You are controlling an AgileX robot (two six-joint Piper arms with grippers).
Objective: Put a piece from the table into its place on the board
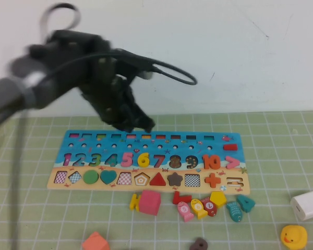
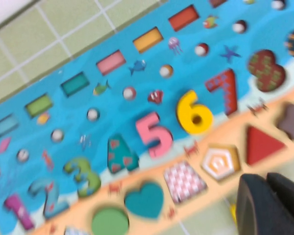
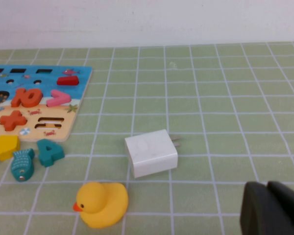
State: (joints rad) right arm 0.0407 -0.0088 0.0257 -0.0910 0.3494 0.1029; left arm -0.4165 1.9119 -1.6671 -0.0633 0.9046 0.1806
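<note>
The puzzle board (image 1: 219, 148) lies flat on the green mat, with several number and shape slots bare. Loose pieces lie in front of it: a pink block (image 1: 149, 202), a yellow pentagon (image 1: 217, 198), a teal 4 (image 1: 245, 202), fish pieces (image 1: 233, 211), an orange piece (image 1: 95, 242) and a brown piece (image 1: 199, 244). My left gripper (image 1: 143, 125) hangs above the board, shut and empty; in the left wrist view its fingers (image 2: 255, 200) are near the board's front edge by the pentagon (image 2: 220, 162). My right gripper (image 3: 267, 186) is shut and empty above the mat, out of the high view.
A white charger (image 1: 307, 204) and a yellow duck (image 1: 293, 237) lie at the front right; both also show in the right wrist view, the charger (image 3: 151, 152) and the duck (image 3: 102, 203). A white wall runs behind the mat.
</note>
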